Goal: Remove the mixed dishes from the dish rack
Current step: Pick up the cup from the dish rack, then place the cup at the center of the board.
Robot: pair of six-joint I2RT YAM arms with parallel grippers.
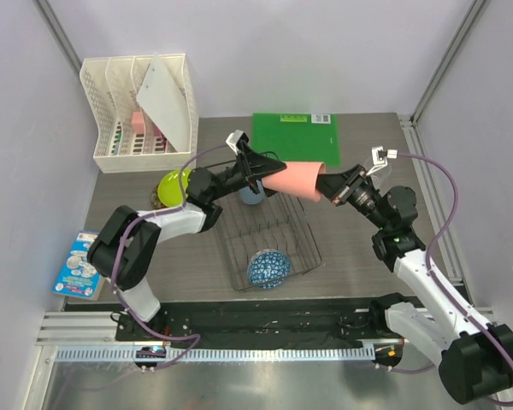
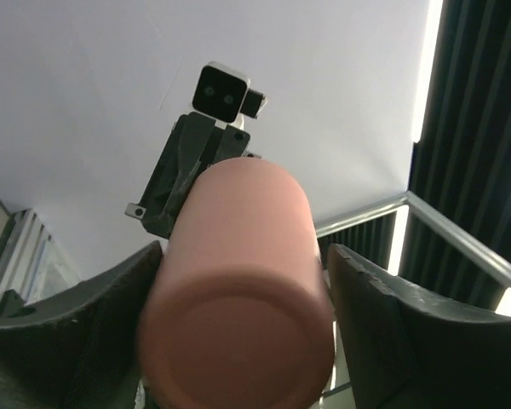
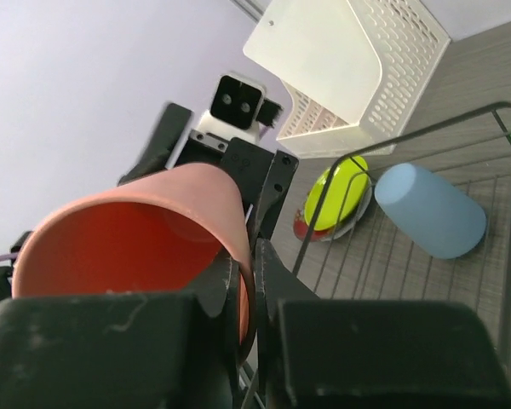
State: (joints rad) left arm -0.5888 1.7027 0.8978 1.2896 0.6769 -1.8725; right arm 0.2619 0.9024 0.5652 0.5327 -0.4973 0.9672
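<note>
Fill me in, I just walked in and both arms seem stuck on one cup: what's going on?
It looks like a handover above the dish rack. The left claw has the closed end of the salmon-pink cup between its fingers, and the right claw is pinched shut on the cup's rim. The blue-and-white bowl sits in the rack; a yellow-green plate is outside it, to its left.
</note>
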